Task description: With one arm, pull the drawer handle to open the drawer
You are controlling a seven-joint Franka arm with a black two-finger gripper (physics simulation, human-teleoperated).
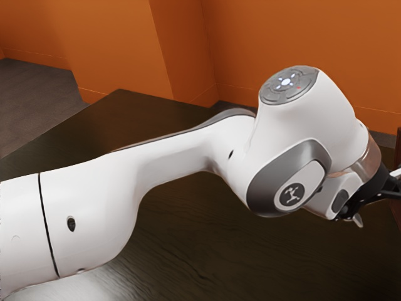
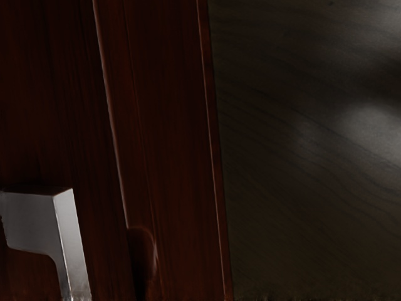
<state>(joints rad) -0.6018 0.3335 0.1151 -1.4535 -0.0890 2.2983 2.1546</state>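
Whether the pincer (image 1: 381, 193) is open or closed on anything cannot be told. The silver handle (image 2: 37, 229) lies just beside it, on the red-brown drawer front (image 2: 160, 125). If the hold is shallow or off-centre, a pull could slip off the handle's corner and leave the drawer unmoved.

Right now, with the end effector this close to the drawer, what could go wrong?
1. The silver handle sits off to one side of the end effector, not centred, so a grasp may catch only its corner and slip.
2. The dark red drawer front is very near; pushing on could knock it.
3. The arm stretches low over the table, so pulling back might scrape it.
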